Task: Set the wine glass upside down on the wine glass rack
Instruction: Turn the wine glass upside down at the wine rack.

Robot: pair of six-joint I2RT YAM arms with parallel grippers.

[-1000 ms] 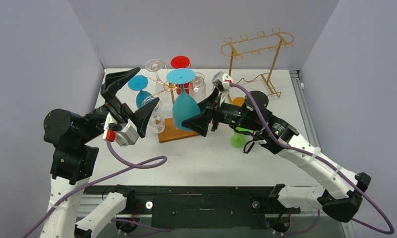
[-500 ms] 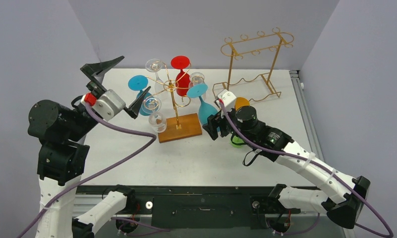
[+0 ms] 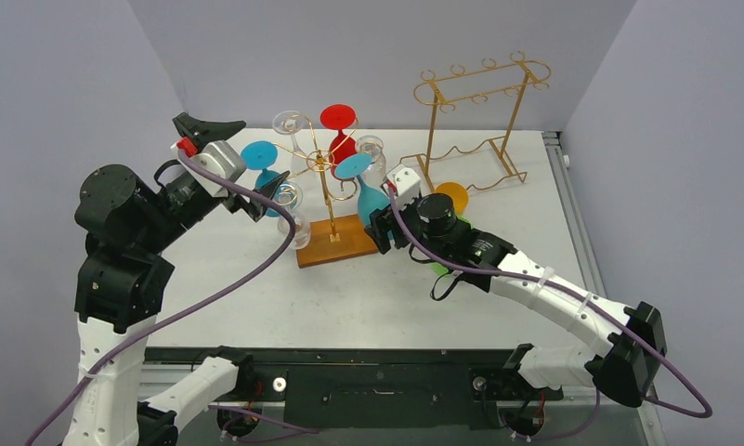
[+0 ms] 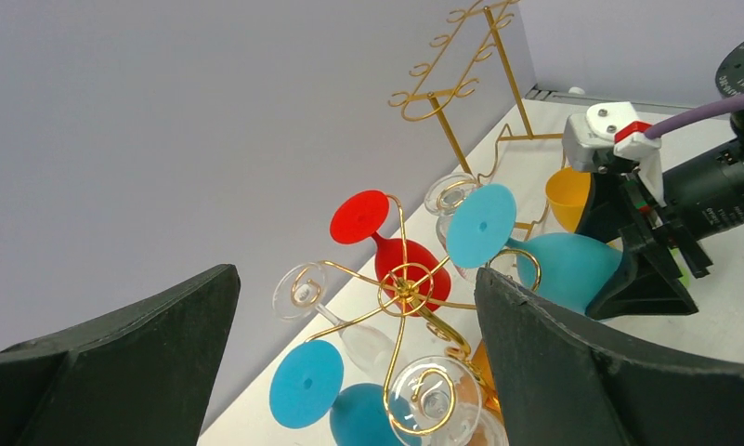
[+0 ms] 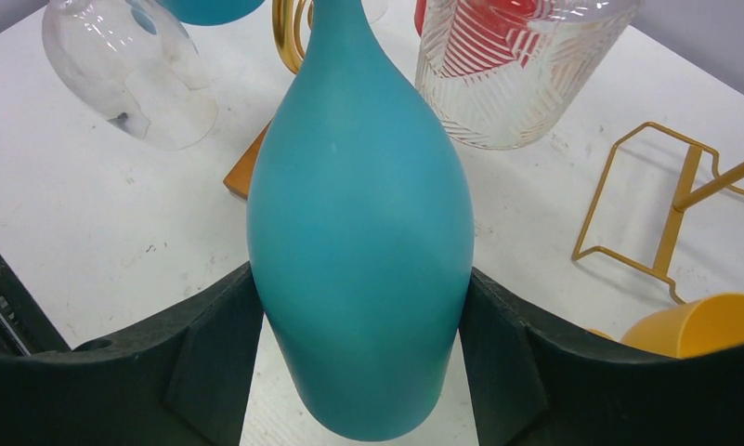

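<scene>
Seen from above, near the middle of the table [image 3: 368, 297]: the wine glass rack [image 3: 324, 163], standing on its wooden base [image 3: 338, 243].

Clamped between the fingers of the right gripper [image 3: 383, 229], pressed from both sides at the widest part of its bowl: the teal wine glass [image 5: 358, 232]. Held upside down at the rack's 3 o'clock side, foot uppermost and tipped toward 11 o'clock, toward the hub of the rack. Rim lowest, over bare table beside the base. Stem right against one curled arm in the left wrist view; cannot tell whether seated inside the curl.

Raised at the rack's 9 o'clock: the left gripper [image 4: 357, 279], spread wide, holding nothing, pointed toward the rack.

Hanging upside down on the other arms: a red glass [image 3: 341, 149] at 12 o'clock, a clear glass [image 3: 292, 124] at 11 o'clock, a blue glass [image 3: 258, 155] at 9 o'clock, a second clear glass [image 3: 296, 229] at 7 o'clock. Just behind the teal one, at 1 o'clock: a patterned glass [image 5: 526, 65].

Off toward 2 o'clock, near the far edge of the table: a taller wire frame [image 3: 479, 93]. Just at 1 o'clock of the right wrist: an orange cup [image 3: 454, 195]. Partly hidden under that arm: something green [image 3: 439, 268], too covered to tell what.
</scene>
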